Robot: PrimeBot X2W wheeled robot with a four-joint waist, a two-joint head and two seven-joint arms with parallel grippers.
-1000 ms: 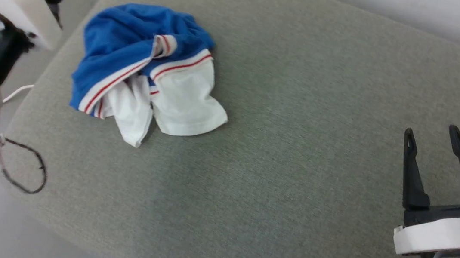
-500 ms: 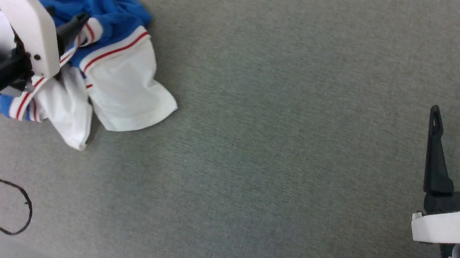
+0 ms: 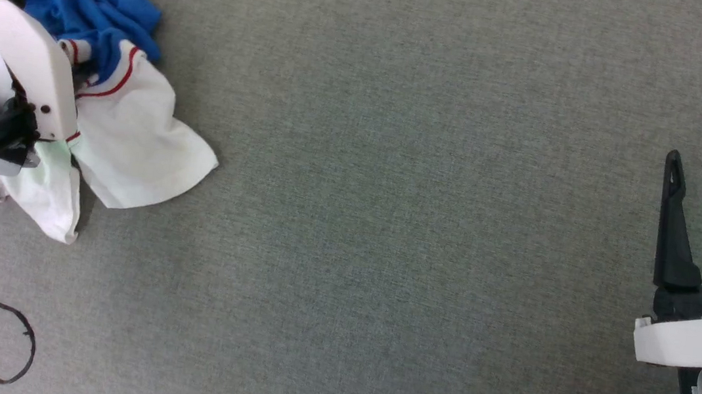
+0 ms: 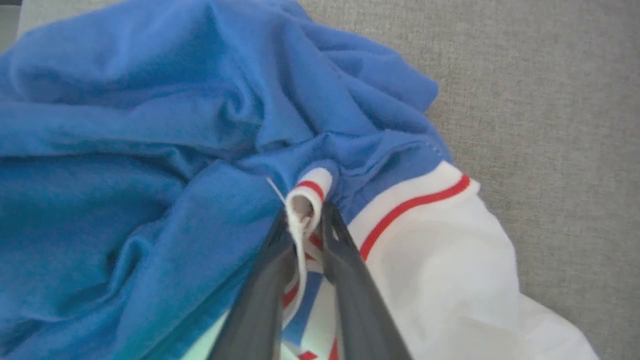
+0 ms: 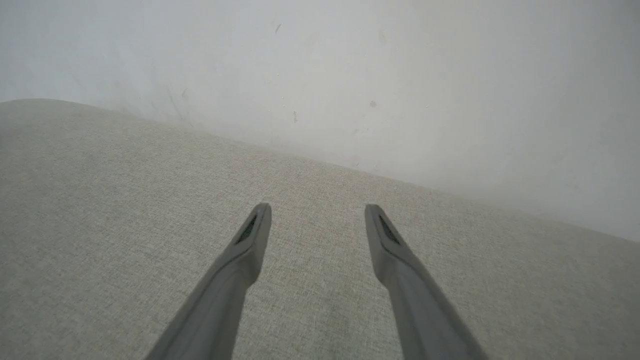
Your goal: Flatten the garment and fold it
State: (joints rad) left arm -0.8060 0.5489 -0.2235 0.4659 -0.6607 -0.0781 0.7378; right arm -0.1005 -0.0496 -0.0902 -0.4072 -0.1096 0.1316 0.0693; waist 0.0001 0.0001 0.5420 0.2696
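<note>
Left jaws have closed on the garment (image 4: 125,125); right jaws gape well apart.

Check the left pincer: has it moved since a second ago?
Yes. Against the shirt lying on the cushion, the left pincer has come in from the shirt's left and now pinches its striped trim.
</note>
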